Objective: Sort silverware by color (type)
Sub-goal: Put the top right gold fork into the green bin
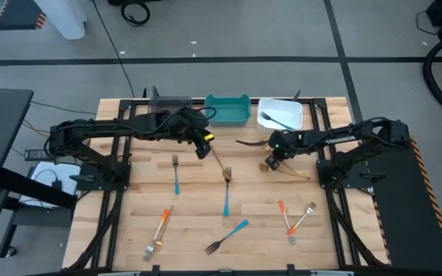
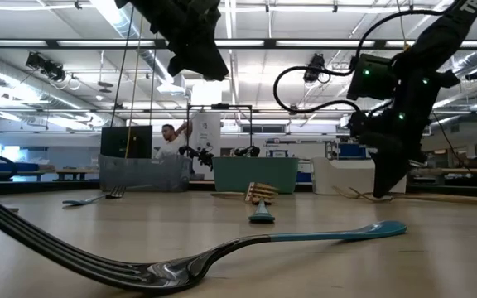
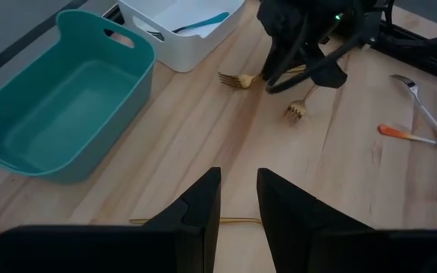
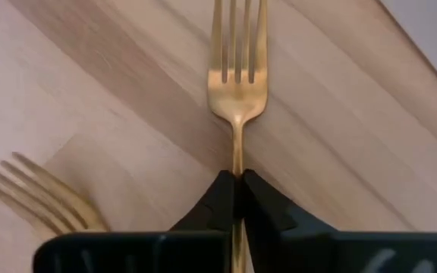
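Two gold forks lie at the table's right; my right gripper (image 1: 272, 162) is shut on one of them (image 4: 237, 91), beside the other's tines (image 4: 44, 199). My left gripper (image 3: 238, 205) hangs open high over the table's middle, above a third gold fork (image 1: 221, 165) that lies flat and untouched. Blue-handled forks (image 1: 176, 176) (image 1: 225, 201) (image 1: 229, 235) and orange-handled ones (image 1: 159, 228) (image 1: 285, 218) are scattered flat over the near half. My right gripper pinches the gold fork's thin neck (image 4: 237, 163), just behind the head, between its two fingers. The fingers come steeply from above, one on each side of the handle. The fork lies flat on the wood, its tines pointing away from the gripper.
At the far edge stand a grey bin (image 1: 171, 102), a teal bin (image 1: 228, 110) and a white bin (image 1: 280, 113) that holds a fork. A silvery fork (image 1: 305, 213) crosses an orange one at the near right. Dark arm frames line both sides.
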Action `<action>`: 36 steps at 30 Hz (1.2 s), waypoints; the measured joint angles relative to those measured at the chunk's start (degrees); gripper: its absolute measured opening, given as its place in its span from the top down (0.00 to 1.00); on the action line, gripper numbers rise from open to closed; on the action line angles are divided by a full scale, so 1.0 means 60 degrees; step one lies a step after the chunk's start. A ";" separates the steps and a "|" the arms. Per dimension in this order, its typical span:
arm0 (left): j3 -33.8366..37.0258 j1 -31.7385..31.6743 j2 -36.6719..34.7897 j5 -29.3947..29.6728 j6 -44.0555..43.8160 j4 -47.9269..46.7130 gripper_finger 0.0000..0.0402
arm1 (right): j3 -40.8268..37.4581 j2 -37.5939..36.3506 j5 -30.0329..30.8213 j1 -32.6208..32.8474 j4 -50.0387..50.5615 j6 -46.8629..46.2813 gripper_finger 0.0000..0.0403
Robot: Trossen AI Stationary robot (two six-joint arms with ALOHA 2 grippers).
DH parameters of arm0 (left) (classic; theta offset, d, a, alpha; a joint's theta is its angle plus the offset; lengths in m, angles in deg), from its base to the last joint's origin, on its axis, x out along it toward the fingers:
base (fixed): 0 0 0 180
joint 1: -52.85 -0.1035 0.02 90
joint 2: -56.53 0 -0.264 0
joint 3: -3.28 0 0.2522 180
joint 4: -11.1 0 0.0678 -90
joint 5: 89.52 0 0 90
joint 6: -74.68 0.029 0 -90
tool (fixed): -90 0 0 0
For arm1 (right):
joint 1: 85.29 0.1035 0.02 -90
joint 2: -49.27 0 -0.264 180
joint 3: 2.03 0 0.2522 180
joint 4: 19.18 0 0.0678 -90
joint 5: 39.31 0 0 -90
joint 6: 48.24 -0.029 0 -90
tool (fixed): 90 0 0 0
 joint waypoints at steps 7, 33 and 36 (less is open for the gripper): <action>0.0000 -0.0011 0.0000 0.0181 0.0002 0.0000 0.76 | 0.1182 -0.0018 -0.0344 -0.0244 0.0173 0.0797 0.97; 0.0004 -0.2129 0.0313 -0.0808 -0.3971 0.5137 0.76 | 0.5962 -0.0044 -0.0018 -0.0577 -0.1955 0.4098 0.97; 0.0004 -0.2227 0.0371 -0.1241 -0.4135 0.5398 0.76 | 0.5962 -0.0044 0.0036 -0.0680 -0.2091 0.3859 0.97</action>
